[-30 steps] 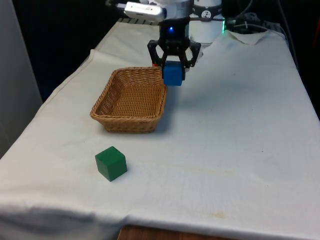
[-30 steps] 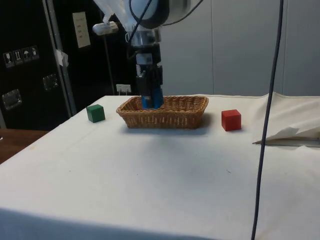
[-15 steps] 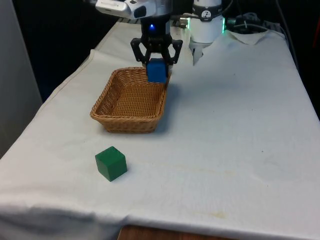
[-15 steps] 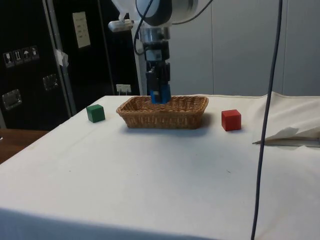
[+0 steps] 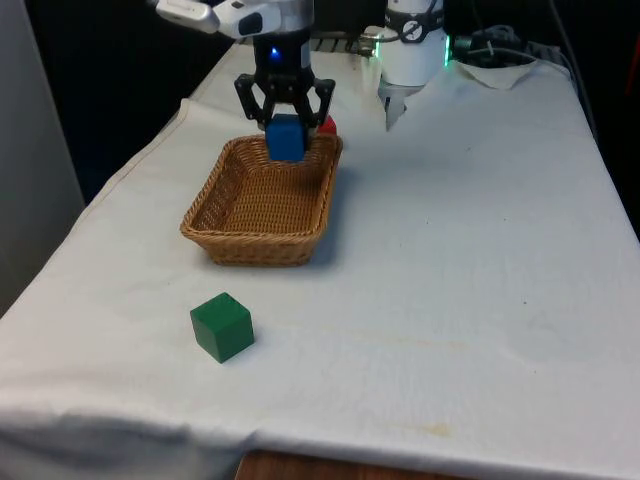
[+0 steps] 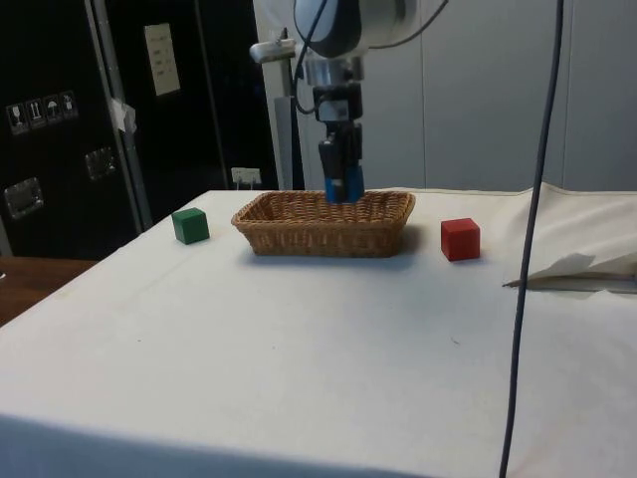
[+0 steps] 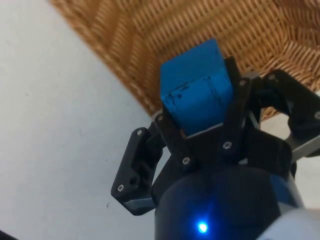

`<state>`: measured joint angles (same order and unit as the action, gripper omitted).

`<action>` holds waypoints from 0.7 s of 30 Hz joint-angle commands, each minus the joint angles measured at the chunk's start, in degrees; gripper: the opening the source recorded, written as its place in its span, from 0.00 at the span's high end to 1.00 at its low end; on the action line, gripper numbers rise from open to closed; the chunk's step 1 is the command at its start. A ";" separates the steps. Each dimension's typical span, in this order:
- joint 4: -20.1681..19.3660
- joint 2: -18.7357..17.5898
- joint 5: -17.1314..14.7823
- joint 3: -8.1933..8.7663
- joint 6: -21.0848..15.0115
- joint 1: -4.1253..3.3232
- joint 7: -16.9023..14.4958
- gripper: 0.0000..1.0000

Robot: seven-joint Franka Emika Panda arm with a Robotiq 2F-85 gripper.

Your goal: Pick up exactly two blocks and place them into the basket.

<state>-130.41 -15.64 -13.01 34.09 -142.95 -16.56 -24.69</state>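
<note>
Claw (image 5: 285,128) clamps blue block (image 5: 285,137), hanging over wicker basket (image 5: 222,200) at its 12 o'clock rim. Step: first drop-off. Next: centre over basket, lower, release. Green block (image 5: 222,326) at basket's 6 o'clock, red block (image 6: 460,239) past far rim.
</note>
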 commanded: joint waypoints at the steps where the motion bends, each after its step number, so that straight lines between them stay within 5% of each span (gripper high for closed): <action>1: -1.09 -0.06 -1.32 -0.29 -1.95 0.40 -1.38 0.99; 6: -2.69 -0.86 -1.83 0.29 -3.90 0.06 -2.06 0.99; 16: -3.38 -5.73 -8.08 -1.78 -9.63 0.69 -5.04 0.99; 17: -3.50 -5.84 -6.93 -0.80 -9.11 0.00 -4.24 0.99; 18: -3.21 -6.25 -8.59 -1.89 -9.80 0.74 -5.27 0.99; 21: -2.75 -7.22 -9.85 -2.01 -10.03 0.63 -6.02 0.99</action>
<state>-132.87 -23.72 -22.69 32.83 -152.81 -16.56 -30.37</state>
